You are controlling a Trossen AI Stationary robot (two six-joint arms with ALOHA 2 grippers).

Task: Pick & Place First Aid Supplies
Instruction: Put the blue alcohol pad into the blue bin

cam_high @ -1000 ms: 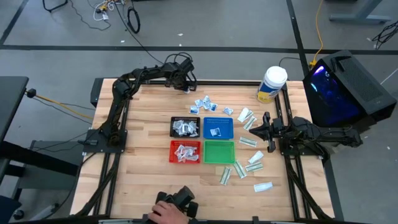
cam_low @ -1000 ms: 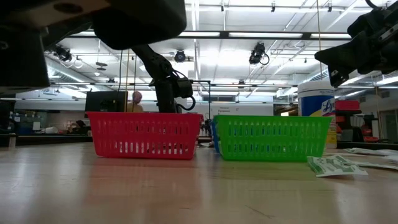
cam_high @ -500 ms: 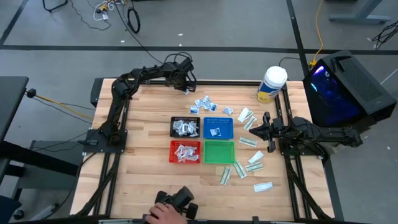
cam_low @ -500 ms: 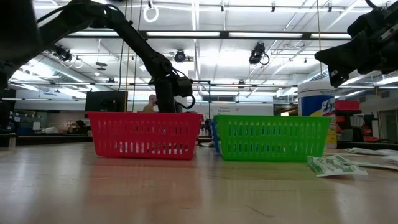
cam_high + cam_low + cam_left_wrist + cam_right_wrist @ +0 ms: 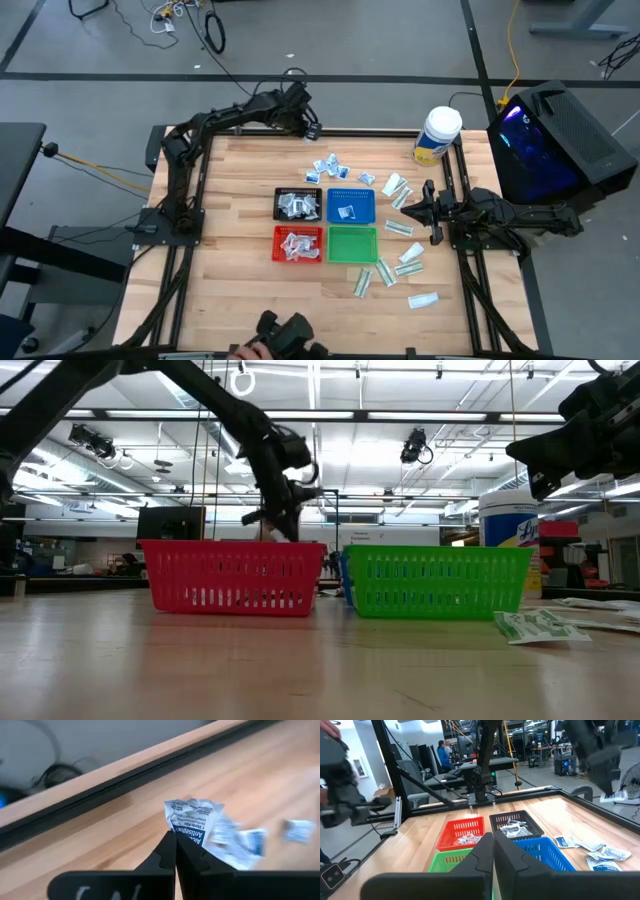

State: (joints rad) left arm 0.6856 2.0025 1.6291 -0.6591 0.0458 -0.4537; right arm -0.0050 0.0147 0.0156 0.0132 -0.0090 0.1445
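1. The left gripper point(image 5: 175, 851) is raised above the far edge of the wooden table point(image 5: 230, 290). Its fingers are pressed together on a crumpled white packet point(image 5: 192, 817) with blue print.
2. That packet sticks up from the fingertips, clear of the table. More loose square packets point(image 5: 332, 168) lie nearby on the wood, beyond the trays.
3. Four small mesh trays sit together mid-table. The black tray point(image 5: 298, 204) and red tray point(image 5: 298, 244) hold white packets. The blue tray point(image 5: 351, 206) holds one or two. The green tray point(image 5: 352, 244) looks empty, though the overhead view is too small to be sure.
4. Longer green-and-white packets point(image 5: 400, 228) are scattered to the right of the trays, near the right gripper point(image 5: 428, 210). That gripper waits there with fingers together, holding nothing.
5. A big white jar point(image 5: 437, 135) stands at the far right corner.
6. To do this step well, my judgement is that the left arm should carry the packet level and high enough to clear the tray walls. It should stop squarely over the chosen tray before letting go. The grip is on one edge only, so a slow move would guard against slipping.
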